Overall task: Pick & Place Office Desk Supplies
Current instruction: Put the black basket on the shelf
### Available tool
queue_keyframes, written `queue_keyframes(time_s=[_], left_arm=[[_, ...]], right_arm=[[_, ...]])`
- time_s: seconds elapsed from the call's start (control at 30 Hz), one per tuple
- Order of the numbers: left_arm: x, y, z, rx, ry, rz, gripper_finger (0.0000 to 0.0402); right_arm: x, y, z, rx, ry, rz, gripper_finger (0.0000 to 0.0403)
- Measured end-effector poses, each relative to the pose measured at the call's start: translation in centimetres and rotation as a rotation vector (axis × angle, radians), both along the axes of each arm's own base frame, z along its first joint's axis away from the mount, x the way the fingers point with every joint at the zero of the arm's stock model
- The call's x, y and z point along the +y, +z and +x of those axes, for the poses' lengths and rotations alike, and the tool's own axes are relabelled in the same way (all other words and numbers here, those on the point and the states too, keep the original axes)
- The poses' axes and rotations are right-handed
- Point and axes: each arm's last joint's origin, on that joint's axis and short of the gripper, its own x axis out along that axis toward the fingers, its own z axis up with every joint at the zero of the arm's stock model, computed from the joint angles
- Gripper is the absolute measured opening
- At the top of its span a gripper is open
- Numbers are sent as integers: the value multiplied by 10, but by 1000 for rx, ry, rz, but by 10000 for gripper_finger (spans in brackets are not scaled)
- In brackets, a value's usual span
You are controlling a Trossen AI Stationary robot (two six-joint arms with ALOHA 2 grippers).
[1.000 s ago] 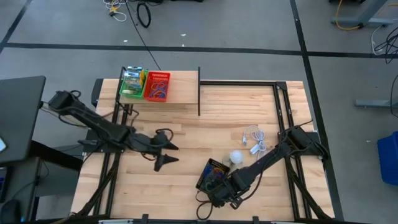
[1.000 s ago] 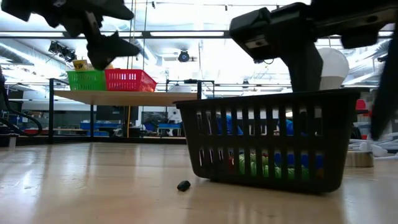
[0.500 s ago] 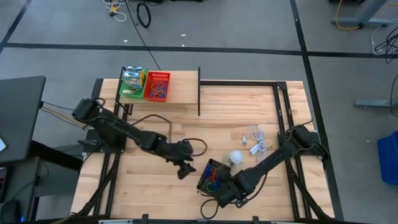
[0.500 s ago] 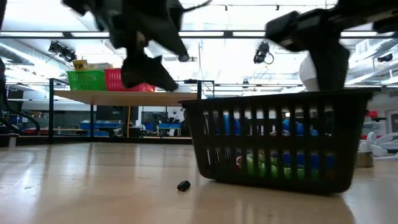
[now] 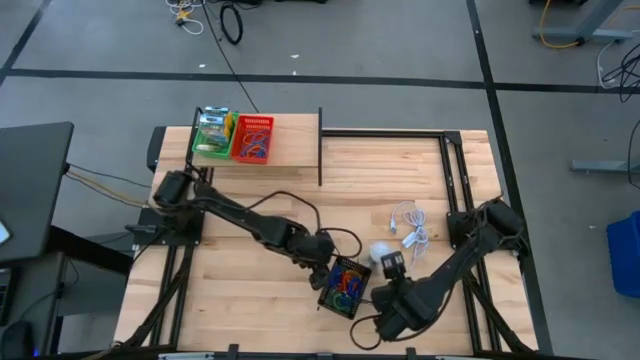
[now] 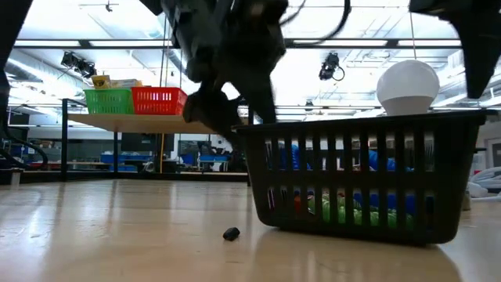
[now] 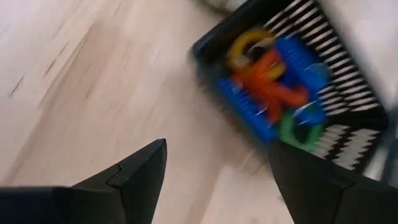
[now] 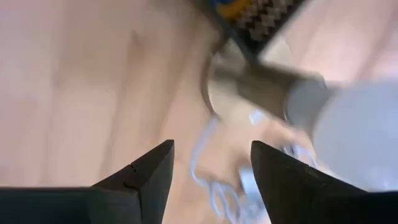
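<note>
Landmark: black basket [image 5: 344, 285], on the wooden table [image 5: 250, 210] near its front edge. It holds a pile of coloured loops [image 7: 270, 87]: blue, orange, yellow, green. From table height the same loops [image 6: 344, 205] show through the basket slats.

Left gripper [image 5: 322, 250] is right at the basket's back-left corner, above the rim; fingers spread apart, nothing between them. In the left wrist view the gap between the fingers is bare wood, with the basket just ahead.

Right gripper [image 5: 392, 265] is just beside the basket's right side, next to the white ball [image 5: 380, 251]. Fingers are apart and empty. White cord [image 5: 410, 225] lies on the table beyond the ball, away from the basket.

Small dark bit [image 6: 231, 233] sits on the table just in front of the basket, not touching it; can't tell what it is.

Well behind the basket, on a raised shelf [image 5: 290, 150] at the table's back-left: green basket [image 5: 212, 135] with printed packets [image 5: 211, 128] inside, and touching it a red basket [image 5: 252, 139] with more loops.
</note>
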Motion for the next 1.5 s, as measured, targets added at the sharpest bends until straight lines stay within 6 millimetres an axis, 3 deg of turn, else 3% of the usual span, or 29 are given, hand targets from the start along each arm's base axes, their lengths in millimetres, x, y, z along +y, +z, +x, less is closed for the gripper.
queue_keyframes(time_s=[0.27, 0.7, 1.03, 1.2, 1.33, 1.5], left_arm=[[12, -6, 10, 33, 34, -28, 282], [18, -3, 15, -1, 94, -100, 282], [15, -32, 21, 69, 98, -136, 281], [15, -33, 23, 54, 105, -131, 278], [19, -33, 23, 59, 114, -137, 255], [19, -33, 23, 63, 112, -143, 178]], right_arm=[[6, 2, -15, -1, -31, -73, 222], [6, 2, -14, -21, -30, -88, 222], [5, 2, -14, -32, -24, -111, 222], [5, 2, -14, -38, -22, -117, 222], [5, 2, -14, -40, -21, -119, 222], [4, 2, -14, -47, -18, -129, 222]])
